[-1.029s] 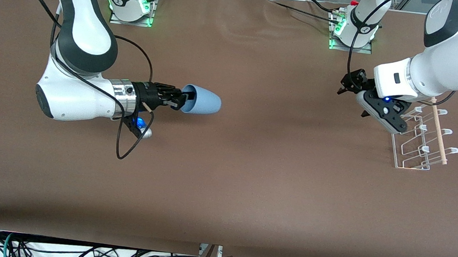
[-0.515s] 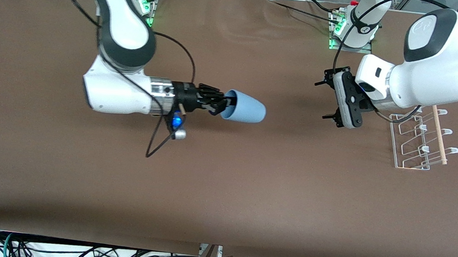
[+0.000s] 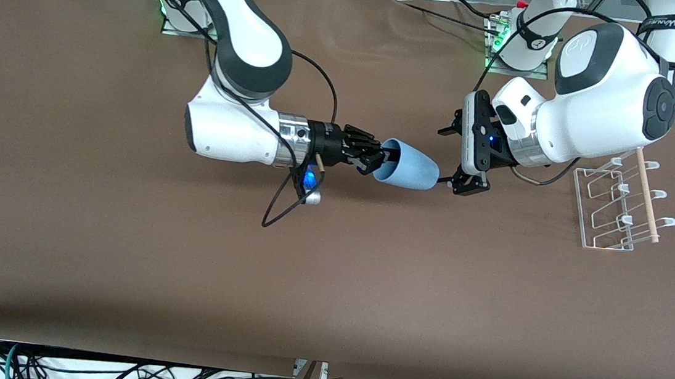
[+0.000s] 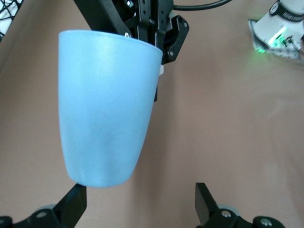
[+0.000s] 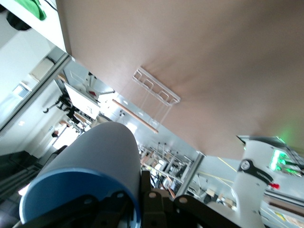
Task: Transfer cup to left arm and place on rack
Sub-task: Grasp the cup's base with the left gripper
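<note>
The light-blue cup hangs on its side over the middle of the table, base toward the left arm. My right gripper is shut on its rim, one finger inside the mouth and one outside, as the right wrist view shows at the gripper and cup. My left gripper faces the cup's base, open. In the left wrist view the cup ends just short of my left gripper, close to one fingertip. The clear wire rack stands at the left arm's end of the table.
The rack's wooden dowel lies along its side toward the table's end. A black cable loop hangs under the right wrist. Both arm bases stand along the table's edge farthest from the front camera. Cables lie below the near edge.
The right arm has carried the cup toward the left arm's end of the table. The left arm has swung away from the rack and turned its open gripper to face the cup's base.
</note>
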